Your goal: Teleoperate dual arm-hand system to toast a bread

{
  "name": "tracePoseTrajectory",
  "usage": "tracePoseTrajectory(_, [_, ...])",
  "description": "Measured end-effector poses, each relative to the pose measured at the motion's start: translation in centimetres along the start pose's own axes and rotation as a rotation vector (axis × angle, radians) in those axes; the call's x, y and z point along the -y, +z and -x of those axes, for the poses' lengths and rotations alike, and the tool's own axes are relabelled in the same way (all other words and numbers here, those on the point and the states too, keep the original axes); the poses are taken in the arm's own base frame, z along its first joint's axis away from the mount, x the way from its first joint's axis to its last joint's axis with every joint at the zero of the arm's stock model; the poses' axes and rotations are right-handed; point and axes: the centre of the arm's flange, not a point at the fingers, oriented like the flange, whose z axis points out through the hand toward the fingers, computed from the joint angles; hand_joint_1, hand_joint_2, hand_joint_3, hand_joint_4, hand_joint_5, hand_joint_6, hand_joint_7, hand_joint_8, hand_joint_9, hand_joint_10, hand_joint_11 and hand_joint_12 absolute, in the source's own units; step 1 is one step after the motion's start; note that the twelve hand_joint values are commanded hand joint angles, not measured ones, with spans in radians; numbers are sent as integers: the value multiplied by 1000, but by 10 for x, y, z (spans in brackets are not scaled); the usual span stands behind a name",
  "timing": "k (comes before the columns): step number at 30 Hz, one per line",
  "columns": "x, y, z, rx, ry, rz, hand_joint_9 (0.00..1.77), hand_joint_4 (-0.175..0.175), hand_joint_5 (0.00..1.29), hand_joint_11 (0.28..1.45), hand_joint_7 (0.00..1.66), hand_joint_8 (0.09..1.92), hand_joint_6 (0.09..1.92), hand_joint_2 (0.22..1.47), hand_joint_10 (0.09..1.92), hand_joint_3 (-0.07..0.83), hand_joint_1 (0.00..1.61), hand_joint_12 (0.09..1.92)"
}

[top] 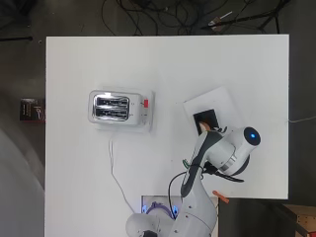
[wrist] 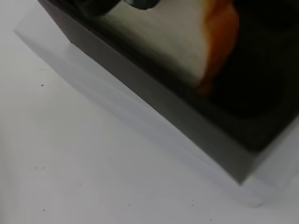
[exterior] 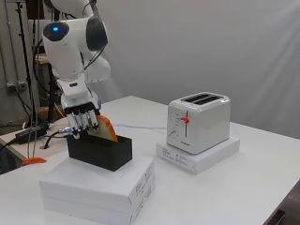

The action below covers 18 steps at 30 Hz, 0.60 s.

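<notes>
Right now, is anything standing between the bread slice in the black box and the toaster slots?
Nothing visible. The orange-crusted bread slice stands in the black open box under the hand; bare white table lies between it and the white two-slot toaster, whose slots look empty.
</notes>
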Motion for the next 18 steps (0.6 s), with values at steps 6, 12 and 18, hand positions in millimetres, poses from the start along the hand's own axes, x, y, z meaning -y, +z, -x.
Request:
tracePoseTrajectory(6, [0,5,-1,-5,20,7,1291,-154,921,690,1236,450,996,1045,630,-3,1368,604])
tracePoseTrajectory(12, [8,-4,-1,-32,25,42,1206,-175,847,691,1145,575,1120,1065,772,-1,1385,475])
tracePoseTrajectory(18, [28,-34,3,-101,8,110,1177,-175,801,716,1127,616,1128,1078,852,0,1383,492])
